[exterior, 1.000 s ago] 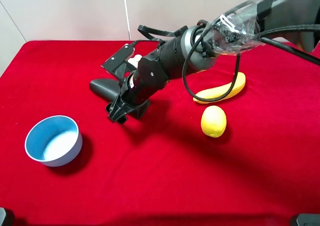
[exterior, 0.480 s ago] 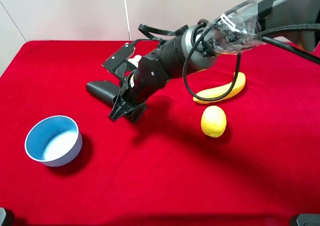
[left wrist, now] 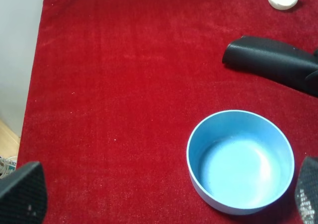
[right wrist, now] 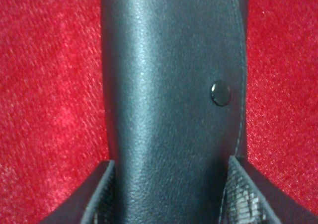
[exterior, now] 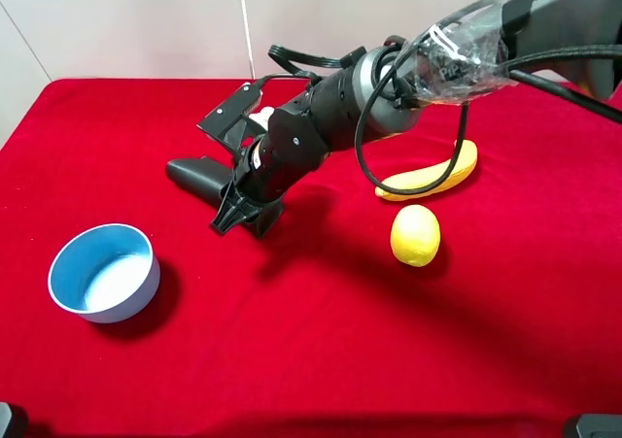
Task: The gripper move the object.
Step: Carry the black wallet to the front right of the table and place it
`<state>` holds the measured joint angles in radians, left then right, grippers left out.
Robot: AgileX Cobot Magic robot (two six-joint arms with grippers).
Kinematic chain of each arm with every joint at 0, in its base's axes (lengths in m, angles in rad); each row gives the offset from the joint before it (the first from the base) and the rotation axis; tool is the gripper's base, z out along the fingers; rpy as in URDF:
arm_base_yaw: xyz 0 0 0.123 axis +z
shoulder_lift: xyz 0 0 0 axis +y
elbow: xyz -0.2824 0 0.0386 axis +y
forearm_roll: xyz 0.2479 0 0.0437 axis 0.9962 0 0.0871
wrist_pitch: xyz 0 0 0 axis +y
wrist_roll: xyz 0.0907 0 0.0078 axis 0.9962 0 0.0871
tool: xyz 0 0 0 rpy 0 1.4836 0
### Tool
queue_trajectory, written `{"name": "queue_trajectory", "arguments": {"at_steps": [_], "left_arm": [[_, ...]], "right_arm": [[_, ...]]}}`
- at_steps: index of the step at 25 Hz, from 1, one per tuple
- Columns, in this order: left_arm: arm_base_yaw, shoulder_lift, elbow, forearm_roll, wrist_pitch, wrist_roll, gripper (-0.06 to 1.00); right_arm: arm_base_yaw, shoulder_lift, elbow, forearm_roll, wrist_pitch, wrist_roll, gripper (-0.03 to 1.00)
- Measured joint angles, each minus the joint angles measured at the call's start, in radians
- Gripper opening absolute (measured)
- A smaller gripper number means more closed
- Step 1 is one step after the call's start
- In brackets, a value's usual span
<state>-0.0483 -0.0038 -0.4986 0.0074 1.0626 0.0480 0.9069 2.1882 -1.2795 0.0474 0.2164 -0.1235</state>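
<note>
1. Furthest left, the blue bowl [exterior: 104,272] stands alone on the red desk [exterior: 321,360]. The left gripper [left wrist: 164,199] hangs off to the near side of it with its fingers spread wide and nothing between them, taking no part.
2. Next comes the object [exterior: 192,175], a black pouch lying flat on the desk, beyond the bowl and to its right. In the high view only its rounded left end and its right end show clear of the arm.
3. Over the pouch's right part sits the right gripper [exterior: 241,213], angled down toward the cloth. The wrist view shows one of its pads [right wrist: 102,194] on each long side of the pouch, both against it, so I judge this gripper closed on the object.
4. The step in hand therefore looks like the move itself: the grasp is made, and the pouch is low on the desk and not released.
5. The next move calls for a firm, steady hold, since a smooth case held near one end may swing or slip. It also needs a path that clears the bowl.
6. Rightmost, the lemon [exterior: 415,234] and the banana [exterior: 432,174] lie well apart from the pouch, out of the way.
</note>
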Motion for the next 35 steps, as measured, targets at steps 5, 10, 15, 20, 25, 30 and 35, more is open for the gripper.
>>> {"name": "queue_trajectory", "arguments": {"at_steps": [5, 10, 15, 20, 25, 30, 35], "left_arm": [[0.0, 0.0, 0.0, 0.0, 0.0, 0.0, 0.99], [0.0, 0.0, 0.0, 0.0, 0.0, 0.0, 0.99], [0.0, 0.0, 0.0, 0.0, 0.0, 0.0, 0.99], [0.0, 0.0, 0.0, 0.0, 0.0, 0.0, 0.99], [0.0, 0.0, 0.0, 0.0, 0.0, 0.0, 0.99], [0.0, 0.0, 0.0, 0.0, 0.0, 0.0, 0.99], [0.0, 0.0, 0.0, 0.0, 0.0, 0.0, 0.99]], "right_arm": [[0.0, -0.002, 0.0, 0.0, 0.001, 0.0, 0.38], [0.0, -0.015, 0.0, 0.001, 0.018, 0.0, 0.35], [0.0, -0.035, 0.001, 0.004, 0.048, 0.0, 0.31], [0.0, -0.071, 0.002, 0.006, 0.078, 0.0, 0.29], [0.0, -0.124, 0.002, 0.006, 0.096, 0.0, 0.28], [0.0, -0.17, 0.003, 0.0, 0.114, 0.0, 0.28], [0.0, -0.218, 0.003, -0.008, 0.172, 0.0, 0.27]]}}
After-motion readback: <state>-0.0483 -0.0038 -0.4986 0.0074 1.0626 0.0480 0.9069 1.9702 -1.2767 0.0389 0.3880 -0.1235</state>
